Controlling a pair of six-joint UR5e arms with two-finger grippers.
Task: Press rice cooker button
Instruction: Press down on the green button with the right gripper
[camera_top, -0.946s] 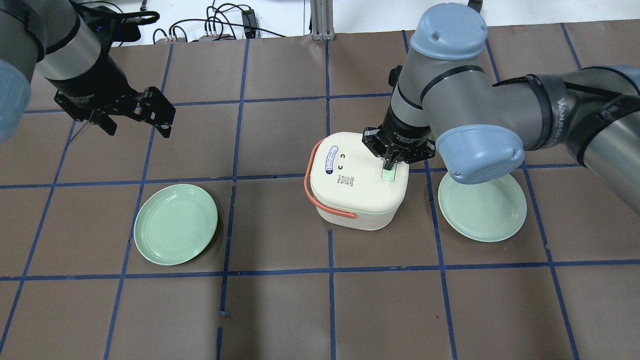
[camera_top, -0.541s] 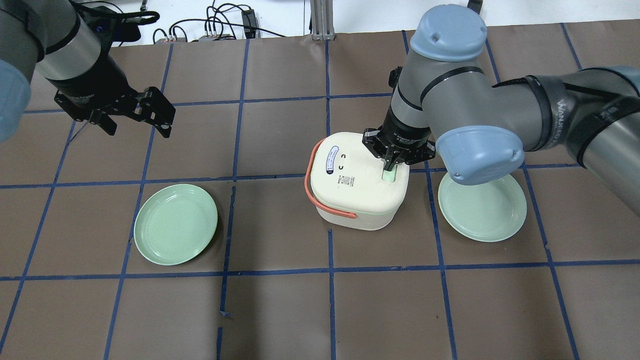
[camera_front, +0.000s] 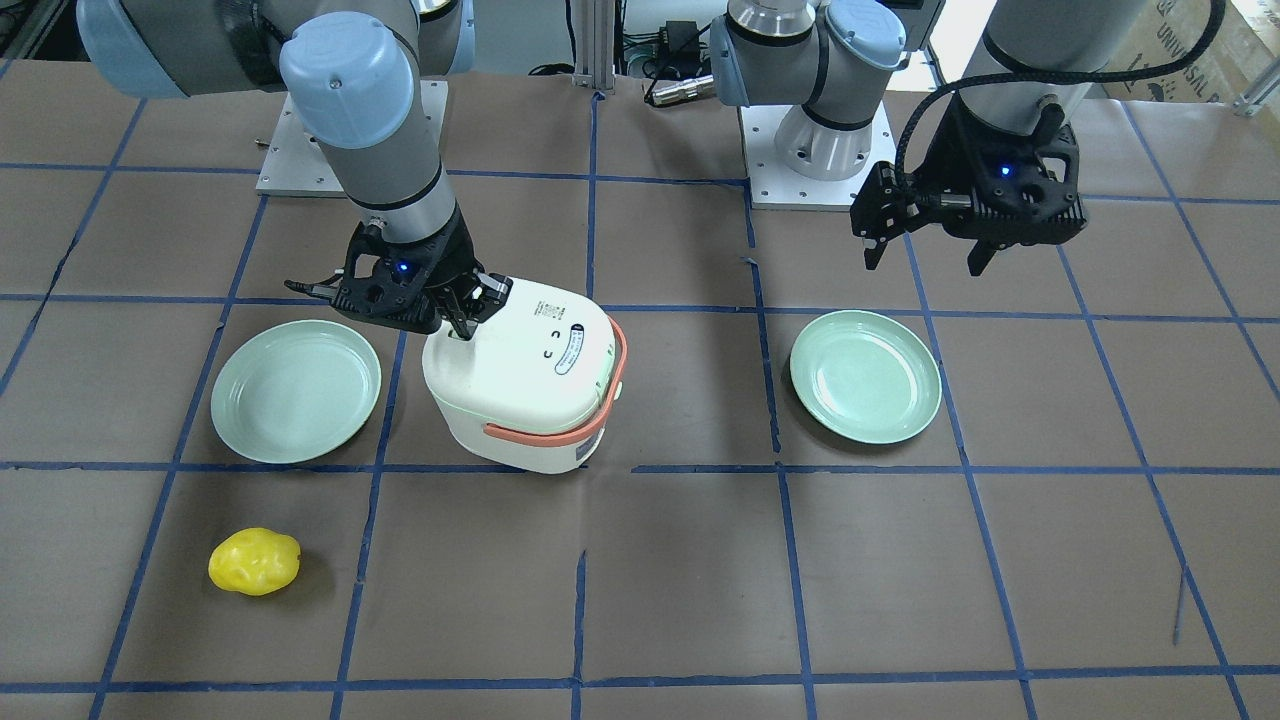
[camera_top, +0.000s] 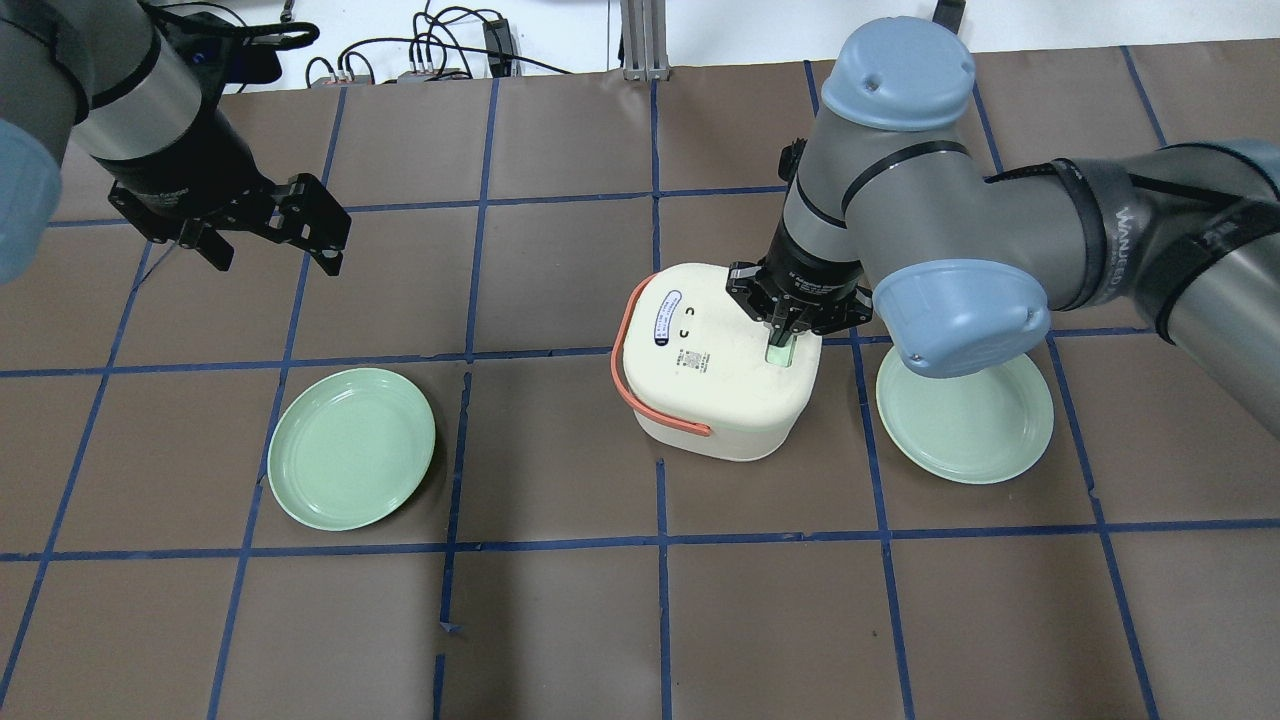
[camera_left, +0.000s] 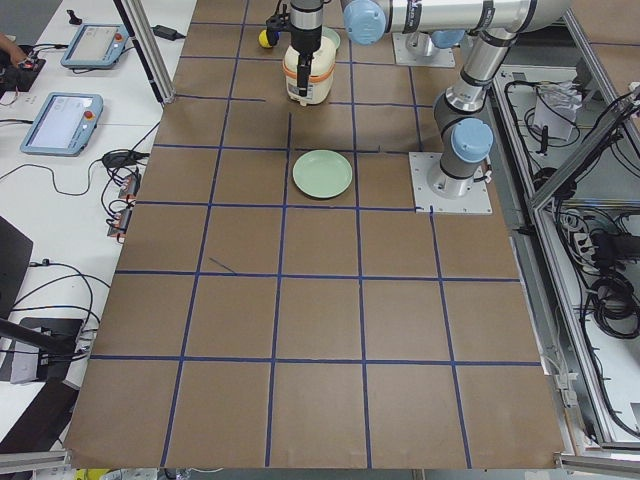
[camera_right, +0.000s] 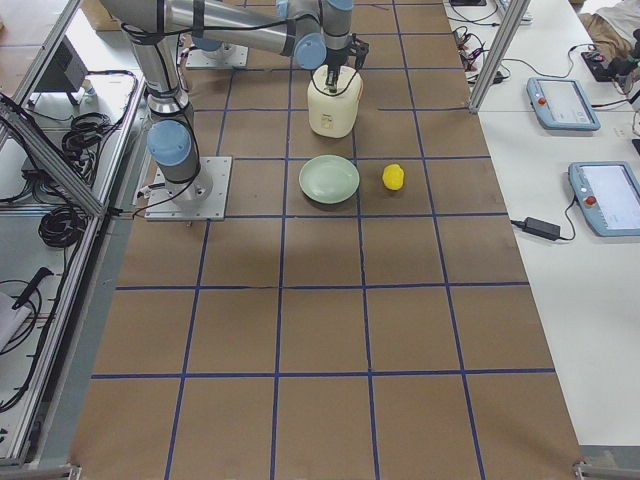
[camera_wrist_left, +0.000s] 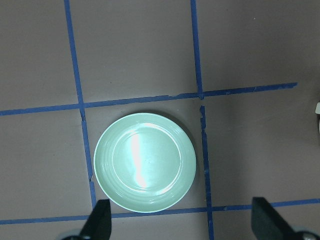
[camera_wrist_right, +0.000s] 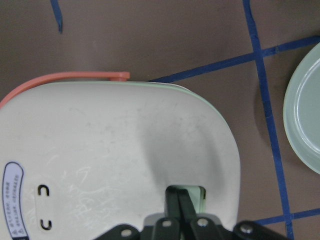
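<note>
Rice cooker button (camera_top: 780, 353) sat under the right hand (camera_top: 784, 333), jaws together, mid-press; next likely needed a firmer downward push.

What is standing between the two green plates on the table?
The white rice cooker, nearer the right plate than the left plate, as the overhead view shows. The shut right gripper is at its green button.
</note>
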